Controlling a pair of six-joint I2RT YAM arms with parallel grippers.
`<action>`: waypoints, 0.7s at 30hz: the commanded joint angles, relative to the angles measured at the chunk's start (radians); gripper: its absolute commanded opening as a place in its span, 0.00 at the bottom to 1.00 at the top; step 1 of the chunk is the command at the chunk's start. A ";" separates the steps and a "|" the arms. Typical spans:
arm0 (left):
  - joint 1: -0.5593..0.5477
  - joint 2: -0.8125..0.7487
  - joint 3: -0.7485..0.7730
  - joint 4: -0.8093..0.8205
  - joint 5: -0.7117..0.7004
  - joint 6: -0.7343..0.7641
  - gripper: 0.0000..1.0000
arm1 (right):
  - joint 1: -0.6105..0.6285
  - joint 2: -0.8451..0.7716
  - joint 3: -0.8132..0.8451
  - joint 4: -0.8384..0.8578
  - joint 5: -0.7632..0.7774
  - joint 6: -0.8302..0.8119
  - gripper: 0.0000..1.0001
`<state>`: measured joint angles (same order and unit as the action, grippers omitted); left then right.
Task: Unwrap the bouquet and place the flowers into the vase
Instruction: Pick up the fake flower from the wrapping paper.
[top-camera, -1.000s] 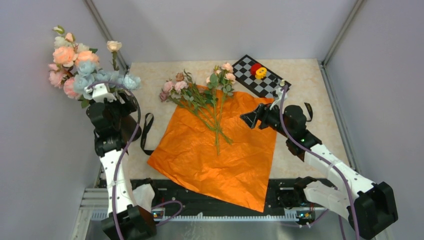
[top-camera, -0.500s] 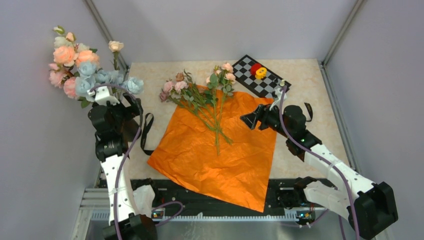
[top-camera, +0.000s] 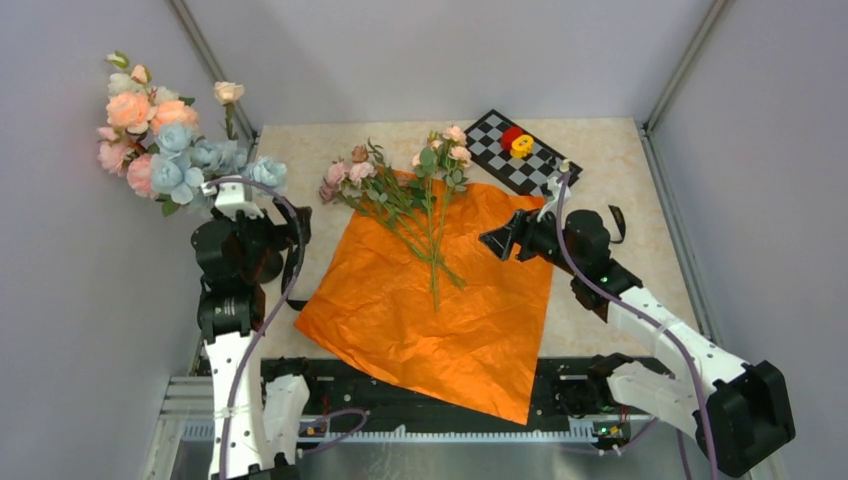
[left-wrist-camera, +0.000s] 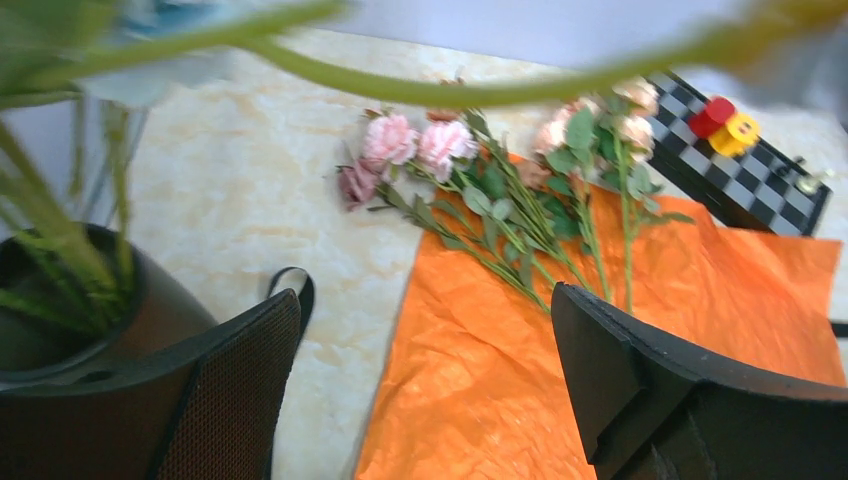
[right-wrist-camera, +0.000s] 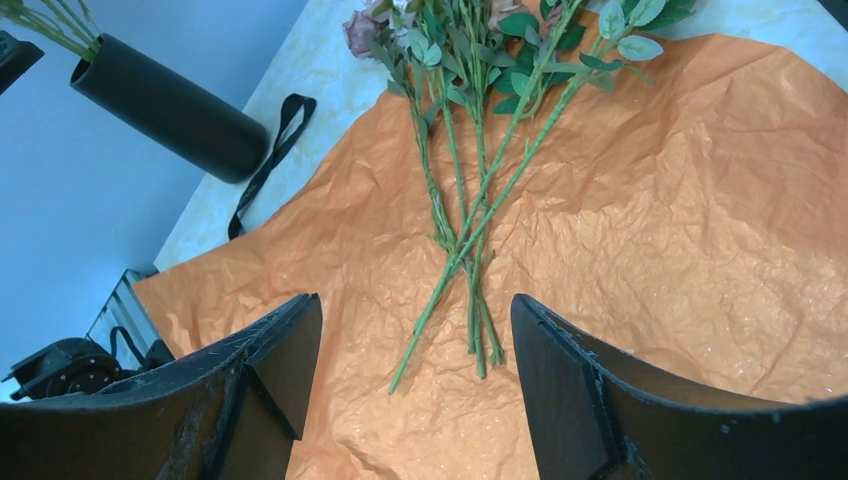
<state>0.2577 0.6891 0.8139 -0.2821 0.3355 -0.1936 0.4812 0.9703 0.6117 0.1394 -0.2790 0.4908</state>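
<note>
Both left fingers (left-wrist-camera: 235, 395) and right fingers (right-wrist-camera: 275, 365) spread empty; flowers (top-camera: 405, 200) overhang the paper's (top-camera: 440, 310) far edge.

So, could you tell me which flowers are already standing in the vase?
The peach, pink and pale-blue bunch at far left, upright in the black vase; the other sprigs lie flat across the orange paper.

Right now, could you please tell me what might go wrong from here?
The left fingers stand open right beside the vase, whose tall blooms look top-heavy; a careless swing could tip it. The remaining flowers lie crossed on the crinkled paper, so the right fingers may pinch paper or miss stems.
</note>
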 joint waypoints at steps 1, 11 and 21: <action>-0.092 -0.032 -0.012 -0.041 -0.002 0.055 0.99 | -0.012 0.012 0.056 0.024 -0.020 -0.005 0.71; -0.284 -0.061 -0.052 -0.056 -0.064 0.095 0.99 | -0.012 0.026 0.046 0.029 -0.030 0.018 0.71; -0.420 0.075 -0.030 -0.007 -0.054 0.081 0.99 | -0.005 0.084 0.041 0.034 -0.034 0.035 0.70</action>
<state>-0.1303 0.7002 0.7673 -0.3531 0.2714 -0.1047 0.4812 1.0271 0.6117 0.1413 -0.3023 0.5114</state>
